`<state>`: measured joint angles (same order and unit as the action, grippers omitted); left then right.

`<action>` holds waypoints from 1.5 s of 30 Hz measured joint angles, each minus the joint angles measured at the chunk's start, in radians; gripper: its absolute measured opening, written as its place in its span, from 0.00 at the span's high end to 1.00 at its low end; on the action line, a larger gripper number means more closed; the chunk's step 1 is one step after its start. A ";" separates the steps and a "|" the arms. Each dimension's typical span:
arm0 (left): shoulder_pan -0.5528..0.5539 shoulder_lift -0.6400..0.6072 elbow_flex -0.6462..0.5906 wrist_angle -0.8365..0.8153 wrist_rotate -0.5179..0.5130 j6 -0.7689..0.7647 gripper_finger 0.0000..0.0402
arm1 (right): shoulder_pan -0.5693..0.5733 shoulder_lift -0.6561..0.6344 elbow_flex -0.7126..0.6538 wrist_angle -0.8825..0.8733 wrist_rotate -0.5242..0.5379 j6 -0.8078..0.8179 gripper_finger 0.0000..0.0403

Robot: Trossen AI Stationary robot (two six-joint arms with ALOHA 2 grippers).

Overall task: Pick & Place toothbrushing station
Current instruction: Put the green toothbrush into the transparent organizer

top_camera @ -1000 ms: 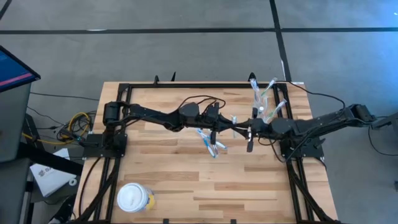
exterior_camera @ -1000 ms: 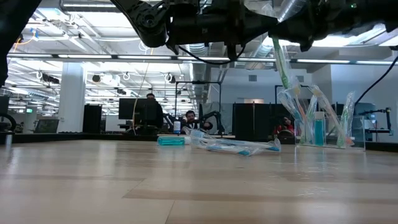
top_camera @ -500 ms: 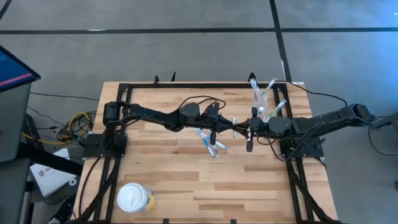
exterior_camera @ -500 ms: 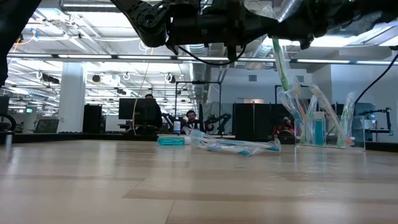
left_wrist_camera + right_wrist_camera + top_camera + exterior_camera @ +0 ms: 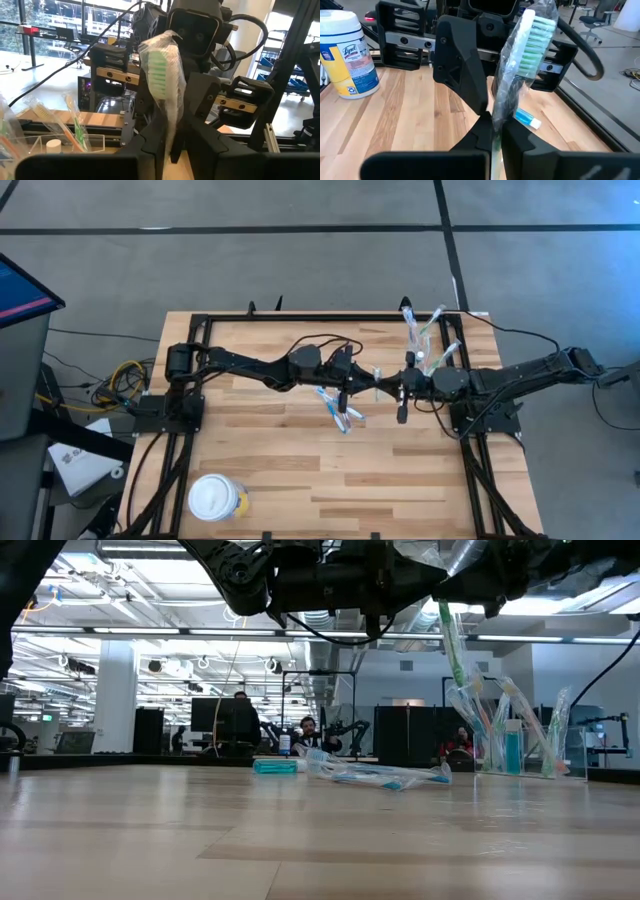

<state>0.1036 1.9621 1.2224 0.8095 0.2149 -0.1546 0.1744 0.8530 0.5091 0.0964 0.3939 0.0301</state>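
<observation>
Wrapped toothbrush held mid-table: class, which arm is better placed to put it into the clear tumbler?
Probably the right. The right gripper seems closed on the wrapped toothbrush while the left gripper is opening, and the clear tumbler stands on the right arm's side, nearer the right gripper.

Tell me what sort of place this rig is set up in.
Probably an open office or lab floor: the low view shows ceiling strip lights, desks with dark monitors and seated people behind the wooden table. The high view shows bare grey floor around it.
</observation>
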 joint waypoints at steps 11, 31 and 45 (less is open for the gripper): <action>0.006 0.000 -0.001 -0.018 0.001 -0.002 0.82 | -0.001 -0.112 -0.009 -0.124 0.132 0.022 0.99; -0.062 0.000 -0.023 -0.076 0.000 -0.003 0.82 | -0.007 -0.313 -0.039 -0.453 0.537 0.182 0.99; -0.122 0.000 -0.070 -0.075 -0.001 -0.007 0.82 | -0.006 -0.364 -0.039 -0.716 0.662 0.392 0.99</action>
<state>-0.0185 1.9625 1.1519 0.7349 0.2142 -0.1612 0.1680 0.4888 0.4698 -0.6201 1.0559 0.4224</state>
